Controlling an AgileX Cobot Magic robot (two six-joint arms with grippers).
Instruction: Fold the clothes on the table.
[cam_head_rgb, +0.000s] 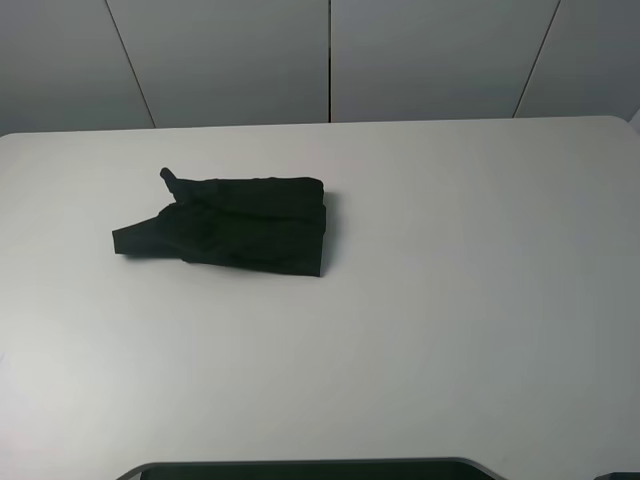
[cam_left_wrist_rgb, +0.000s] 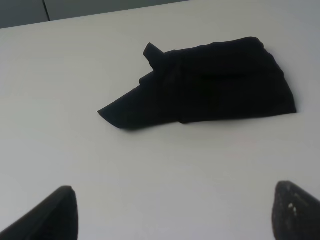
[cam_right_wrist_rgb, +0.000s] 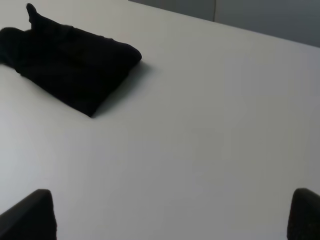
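The clothes (cam_head_rgb: 240, 225) lie as a compact black folded bundle on the white table (cam_head_rgb: 450, 300), left of its middle, with one flap sticking out to the left. No print shows. Neither arm appears in the exterior high view. In the left wrist view my left gripper (cam_left_wrist_rgb: 172, 212) is open and empty, its two dark fingertips wide apart, well back from the clothes (cam_left_wrist_rgb: 215, 82). The right wrist view shows my right gripper (cam_right_wrist_rgb: 167, 215) open and empty too, with the clothes (cam_right_wrist_rgb: 70, 65) far off to one side.
Grey wall panels (cam_head_rgb: 330, 60) stand behind the table's far edge. A dark curved piece of the robot's base (cam_head_rgb: 310, 468) shows at the table's near edge. White tabletop spreads wide to the right of the bundle and in front of it.
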